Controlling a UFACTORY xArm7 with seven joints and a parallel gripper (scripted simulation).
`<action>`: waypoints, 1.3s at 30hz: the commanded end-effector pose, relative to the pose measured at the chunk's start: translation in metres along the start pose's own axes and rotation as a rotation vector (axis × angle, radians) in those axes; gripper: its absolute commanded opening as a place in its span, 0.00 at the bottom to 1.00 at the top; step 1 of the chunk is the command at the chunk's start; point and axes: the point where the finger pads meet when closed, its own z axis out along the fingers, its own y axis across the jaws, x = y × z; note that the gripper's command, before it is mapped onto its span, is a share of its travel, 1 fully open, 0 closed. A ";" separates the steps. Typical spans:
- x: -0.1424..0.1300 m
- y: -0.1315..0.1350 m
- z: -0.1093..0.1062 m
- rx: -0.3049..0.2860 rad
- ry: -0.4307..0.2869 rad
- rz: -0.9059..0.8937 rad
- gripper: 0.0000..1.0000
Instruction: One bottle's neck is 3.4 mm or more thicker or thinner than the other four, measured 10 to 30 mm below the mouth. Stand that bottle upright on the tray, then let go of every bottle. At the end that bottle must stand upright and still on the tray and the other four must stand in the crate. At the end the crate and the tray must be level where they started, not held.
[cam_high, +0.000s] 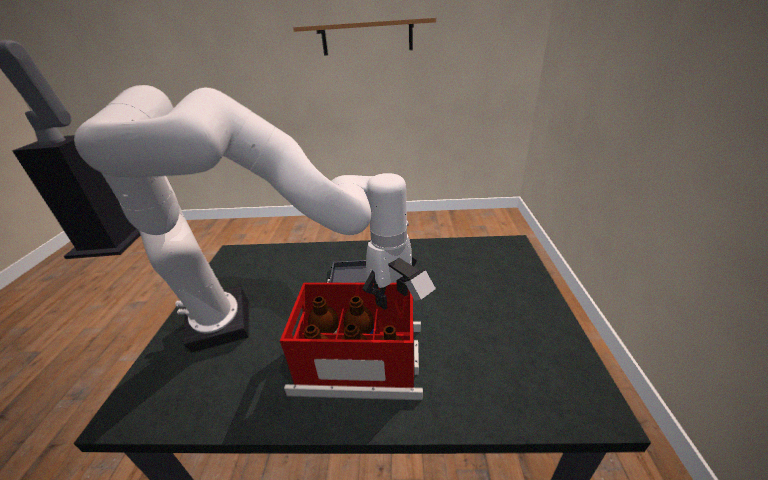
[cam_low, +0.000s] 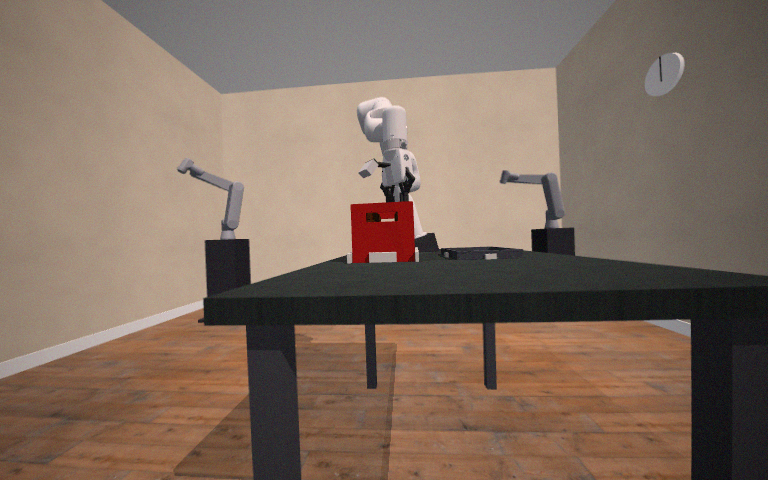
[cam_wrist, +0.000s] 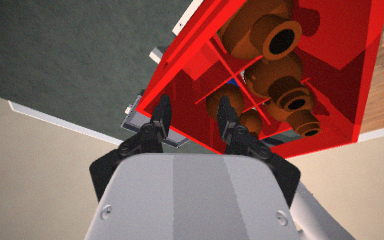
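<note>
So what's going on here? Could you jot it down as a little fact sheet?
Hand: open hand, holding nothing, above the crate's back corner
Crate: red crate on the dark table
Bottles: five brown bottles, all standing in the crate
Tray: dark tray beside the crate, nothing seen on it

A red plastic crate (cam_high: 348, 362) with a white label panel on its near wall sits level on the table (cam_high: 509, 362), held by white stop bars along its near and right sides. Thin red dividers split it into cells. Five brown glass bottles stand upright inside: two in the far row (cam_high: 320, 312) (cam_high: 356, 311) and three in the near row (cam_high: 312, 331) (cam_high: 351, 332) (cam_high: 389, 332). The far right cell holds no bottle. Their open mouths show as dark rings (cam_wrist: 280, 41). Just behind the crate lies a shallow dark grey tray (cam_high: 343, 266), flat on the table.
</note>
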 end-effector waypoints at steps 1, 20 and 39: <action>0.001 -0.001 -0.008 0.003 0.002 0.000 0.65; 0.000 -0.001 -0.057 0.003 0.002 0.000 0.65; 0.000 -0.001 -0.062 0.003 0.002 0.000 0.00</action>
